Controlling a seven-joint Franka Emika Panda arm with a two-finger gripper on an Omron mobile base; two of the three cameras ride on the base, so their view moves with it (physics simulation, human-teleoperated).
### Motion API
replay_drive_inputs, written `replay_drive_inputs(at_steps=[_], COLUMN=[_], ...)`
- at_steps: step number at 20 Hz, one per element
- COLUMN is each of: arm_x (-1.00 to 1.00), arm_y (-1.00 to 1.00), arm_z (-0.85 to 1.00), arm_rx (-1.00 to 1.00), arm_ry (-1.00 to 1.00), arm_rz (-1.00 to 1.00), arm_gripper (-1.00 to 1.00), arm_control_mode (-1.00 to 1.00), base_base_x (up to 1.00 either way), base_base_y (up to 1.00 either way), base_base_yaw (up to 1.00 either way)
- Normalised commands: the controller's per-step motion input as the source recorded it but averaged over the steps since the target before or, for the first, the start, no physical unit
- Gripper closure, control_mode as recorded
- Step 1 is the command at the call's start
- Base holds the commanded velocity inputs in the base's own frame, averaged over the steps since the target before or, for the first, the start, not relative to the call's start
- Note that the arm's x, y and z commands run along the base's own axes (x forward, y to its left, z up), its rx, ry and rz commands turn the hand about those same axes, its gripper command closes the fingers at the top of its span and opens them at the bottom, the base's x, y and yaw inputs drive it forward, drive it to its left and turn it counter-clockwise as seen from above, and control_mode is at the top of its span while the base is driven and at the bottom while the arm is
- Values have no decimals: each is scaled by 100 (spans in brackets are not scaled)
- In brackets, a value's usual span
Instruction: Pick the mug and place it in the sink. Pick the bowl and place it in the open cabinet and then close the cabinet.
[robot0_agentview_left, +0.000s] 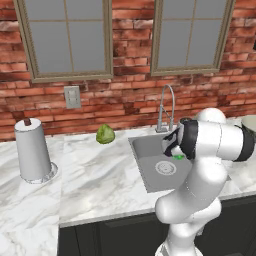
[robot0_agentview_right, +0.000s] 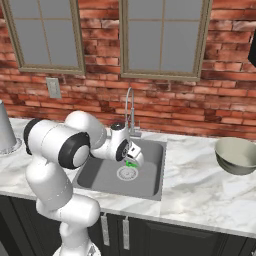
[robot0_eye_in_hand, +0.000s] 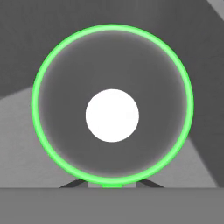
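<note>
Green is the thin rim of the mug (robot0_eye_in_hand: 112, 105) that rings the middle of the hand view; the camera looks straight down into it, with a white round spot at its bottom. At the lower edge of this frame the two dark finger tips (robot0_eye_in_hand: 148, 183) stand narrow, one on each side of the nearest part of the rim, so the gripper (robot0_eye_in_hand: 112, 185) is closed on the mug's wall.

In the left base view the gripper (robot0_agentview_left: 172, 149) sits at centre right of the frame, over the grey sink (robot0_agentview_left: 142, 150), and a small piece of the green mug (robot0_agentview_left: 178, 157) shows just below it, above the round drain. Whether the mug touches the basin floor cannot be told. The chrome faucet (robot0_agentview_left: 166, 107) rises behind the sink, against the brick wall.

In the right base view the mug (robot0_agentview_right: 131, 163) appears in the middle of the frame, under the gripper (robot0_agentview_right: 134, 157) and inside the sink (robot0_agentview_right: 150, 175). The bowl (robot0_agentview_right: 236, 155) stands on the marble counter (robot0_agentview_right: 200, 195) at the right edge, well apart from the sink.
</note>
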Motion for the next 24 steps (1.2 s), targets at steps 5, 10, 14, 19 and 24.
replay_drive_inputs(at_steps=[5,10,14,19,24], arm_x=[3,1,1,0,3], arm_y=[-37,-10,1,0,0], arm_z=[-29,-29,-28,-15,-30], arm_rx=[4,8,8,1,-3], arm_ry=[4,1,0,0,0], arm_rz=[0,1,6,3,0], arm_gripper=[100,100,100,100,100], arm_control_mode=[-100,-100,-100,-100,-100], base_base_x=[0,0,0,0,0], base_base_y=[0,0,0,0,0], base_base_yaw=[0,0,0,0,0])
